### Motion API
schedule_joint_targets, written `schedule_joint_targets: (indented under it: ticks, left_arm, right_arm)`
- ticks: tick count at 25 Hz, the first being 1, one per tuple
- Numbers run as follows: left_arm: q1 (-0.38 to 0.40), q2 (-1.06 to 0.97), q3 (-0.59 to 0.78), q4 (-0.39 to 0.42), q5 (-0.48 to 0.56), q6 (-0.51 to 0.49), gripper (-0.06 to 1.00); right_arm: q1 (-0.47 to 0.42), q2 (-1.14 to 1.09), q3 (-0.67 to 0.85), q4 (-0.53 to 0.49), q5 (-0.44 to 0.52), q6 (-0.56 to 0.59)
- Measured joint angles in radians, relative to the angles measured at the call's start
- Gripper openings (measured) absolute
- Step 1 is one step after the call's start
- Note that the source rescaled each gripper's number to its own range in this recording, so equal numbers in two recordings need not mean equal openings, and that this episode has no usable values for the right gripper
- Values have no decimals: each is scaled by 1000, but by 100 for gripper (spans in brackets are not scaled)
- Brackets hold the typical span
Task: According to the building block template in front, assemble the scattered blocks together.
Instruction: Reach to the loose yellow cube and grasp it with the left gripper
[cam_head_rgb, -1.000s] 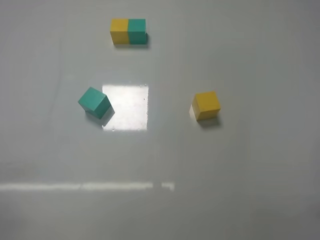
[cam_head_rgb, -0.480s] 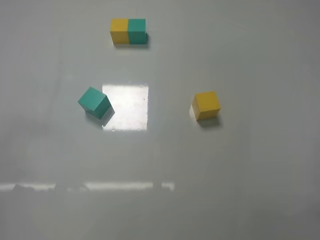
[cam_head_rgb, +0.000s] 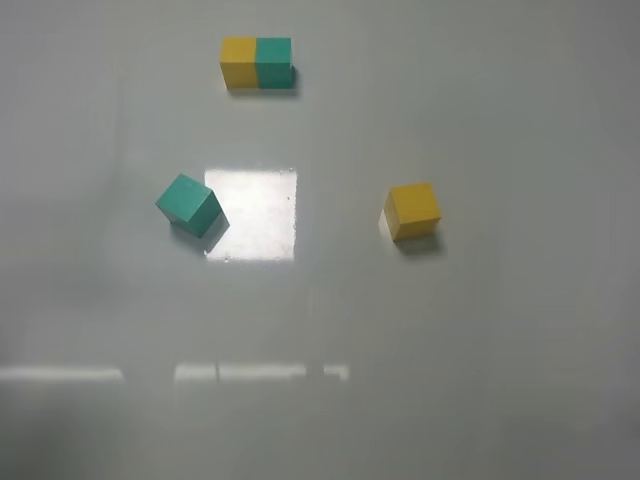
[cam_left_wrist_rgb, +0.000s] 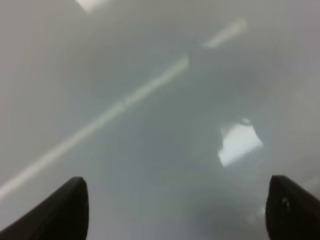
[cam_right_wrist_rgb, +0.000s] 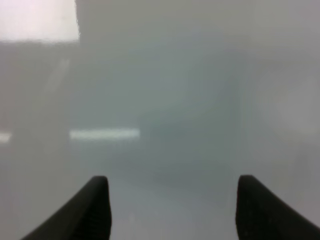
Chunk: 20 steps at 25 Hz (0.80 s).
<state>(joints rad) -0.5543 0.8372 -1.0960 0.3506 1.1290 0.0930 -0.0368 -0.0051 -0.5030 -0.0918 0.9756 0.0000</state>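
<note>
Two loose cubes and one joined bar are seen from above on a pale, glossy table (cam_head_rgb: 520, 330). None of the blocks has been shifted in the last second. The only change is in the thin strip of reflected light (cam_head_rgb: 260, 372) near the lower edge. It was unbroken a second ago and is now interrupted by dark gaps toward its left. This is judged to be the trace of an arm stirring out of sight on that side. The task is therefore taken as barely begun, with no cube yet lifted or joined.

Counted from left to right:
- One teal cube (cam_head_rgb: 188, 203) is turned at an angle on the left gripper's side, with a bright square of glare (cam_head_rgb: 250, 215) touching its right edge.
- One bar (cam_head_rgb: 257, 63), a yellow half joined to a teal half, is set farther back.
- One yellow cube (cam_head_rgb: 413, 210) is on the right gripper's side, well apart from the teal cube.

Neither gripper is caught in the overhead view. In the left wrist view, the left gripper (cam_left_wrist_rgb: 177, 210) is shown with its two dark fingers spread wide and nothing held between them. Only blurred, bare table lies ahead of it. In the right wrist view, the right gripper (cam_right_wrist_rgb: 172, 207) is likewise spread and empty. No block is seen ahead of either gripper, so how near each cube lies cannot be told.
</note>
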Motion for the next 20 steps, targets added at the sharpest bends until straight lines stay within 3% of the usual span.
schedule_joint_targets:
  ticks: [10, 15, 20]
  left_arm:
    - [-267, 247, -204, 125, -4, 246, 72]
    - [-382, 381, -340, 144, -18, 275, 72]
    - [-422, 493, -428, 166, -85, 278, 72]
  right_arm:
    - [0, 0, 0, 0, 0, 0]
    - [0, 0, 0, 0, 0, 0]
    - [0, 0, 0, 0, 0, 0]
